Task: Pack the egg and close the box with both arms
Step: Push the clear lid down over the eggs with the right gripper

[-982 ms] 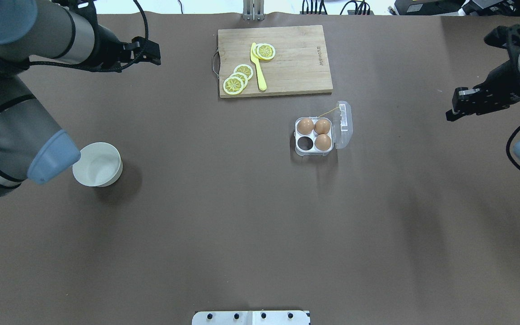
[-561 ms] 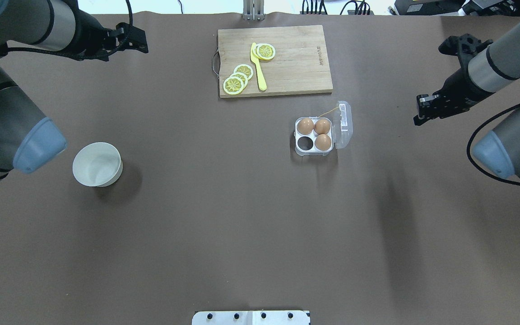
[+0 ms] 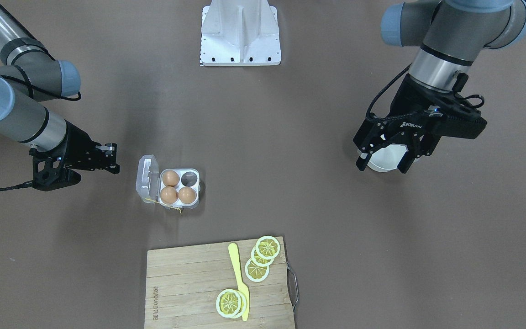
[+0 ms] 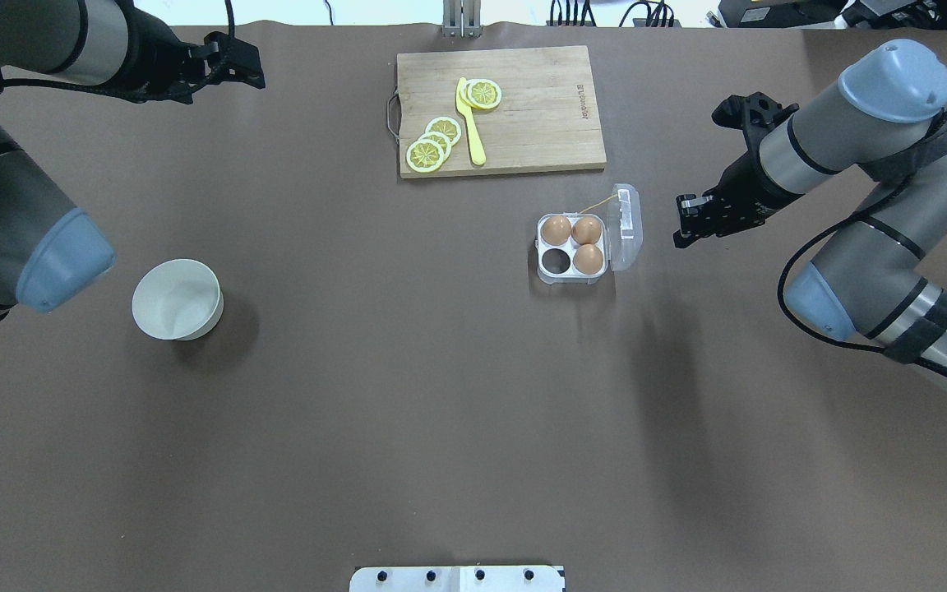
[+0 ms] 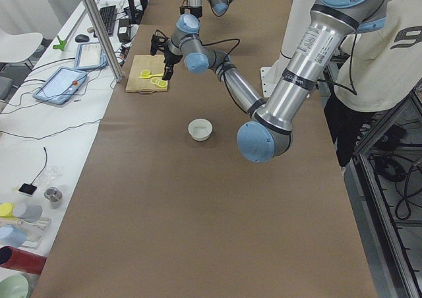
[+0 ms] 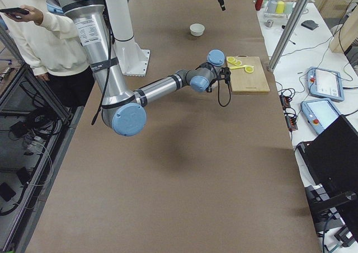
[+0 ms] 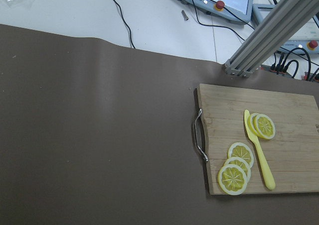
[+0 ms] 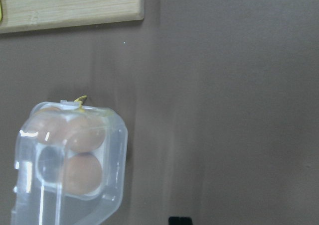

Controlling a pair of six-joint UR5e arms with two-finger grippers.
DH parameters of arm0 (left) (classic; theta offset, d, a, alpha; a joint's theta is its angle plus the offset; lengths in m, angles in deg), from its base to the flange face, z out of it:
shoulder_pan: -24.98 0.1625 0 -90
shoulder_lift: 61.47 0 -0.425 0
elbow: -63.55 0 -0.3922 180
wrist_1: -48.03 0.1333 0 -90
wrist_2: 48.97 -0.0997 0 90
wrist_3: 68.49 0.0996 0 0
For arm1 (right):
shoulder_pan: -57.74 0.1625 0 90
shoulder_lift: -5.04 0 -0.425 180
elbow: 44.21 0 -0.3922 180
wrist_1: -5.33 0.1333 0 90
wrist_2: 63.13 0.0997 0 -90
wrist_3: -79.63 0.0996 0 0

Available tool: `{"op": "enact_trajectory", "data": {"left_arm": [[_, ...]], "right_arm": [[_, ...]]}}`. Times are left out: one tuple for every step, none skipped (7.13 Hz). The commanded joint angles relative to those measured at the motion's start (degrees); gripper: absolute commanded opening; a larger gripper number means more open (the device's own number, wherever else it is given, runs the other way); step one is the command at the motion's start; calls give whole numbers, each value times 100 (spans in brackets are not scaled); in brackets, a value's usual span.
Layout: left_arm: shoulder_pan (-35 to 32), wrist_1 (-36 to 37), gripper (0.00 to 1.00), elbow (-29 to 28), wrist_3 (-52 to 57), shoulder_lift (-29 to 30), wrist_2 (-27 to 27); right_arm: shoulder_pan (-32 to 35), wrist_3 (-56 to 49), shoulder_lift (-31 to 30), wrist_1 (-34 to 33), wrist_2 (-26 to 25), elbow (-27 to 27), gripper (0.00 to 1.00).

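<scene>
You'd got three eggs (image 4: 572,243) in the box (image 4: 570,275), lid up. Right gripper (image 4: 685,224) looked pinched together and empty; left gripper (image 3: 385,155) spread wide.

Six cams on one brown table, two high, two at the ends, two on wrists

Overhead looks fwd and down from behind the robot; front cam faces it, steep, so sides flip. Both share the box (image 4: 574,249) and cutting board (image 4: 501,110). End cams sit far off, looking along the table. Left wrist cam sees the board from mid-height; right wrist cam is close over the box (image 8: 70,160)
</scene>
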State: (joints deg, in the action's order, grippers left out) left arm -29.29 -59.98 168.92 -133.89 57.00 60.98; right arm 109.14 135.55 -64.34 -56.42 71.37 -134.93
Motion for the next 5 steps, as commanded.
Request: {"op": "enact_trajectory", "data": {"left_arm": [[-13, 0, 98, -7, 1, 0, 0], [-22, 0, 98, -24, 10, 0, -9], [-22, 0, 98, -42, 10, 0, -9], [-48, 0, 98, -42, 10, -9, -9], [-75, 0, 98, -51, 10, -17, 0]], "right_arm": [[-120, 365, 440, 119, -3, 273, 0], [-182, 576, 757, 119, -3, 431, 0], [-234, 630, 960, 119, -11, 563, 0], [-374, 770, 1214, 119, -90, 730, 0], [-558, 1050, 1426, 119, -317, 766, 0]]}}
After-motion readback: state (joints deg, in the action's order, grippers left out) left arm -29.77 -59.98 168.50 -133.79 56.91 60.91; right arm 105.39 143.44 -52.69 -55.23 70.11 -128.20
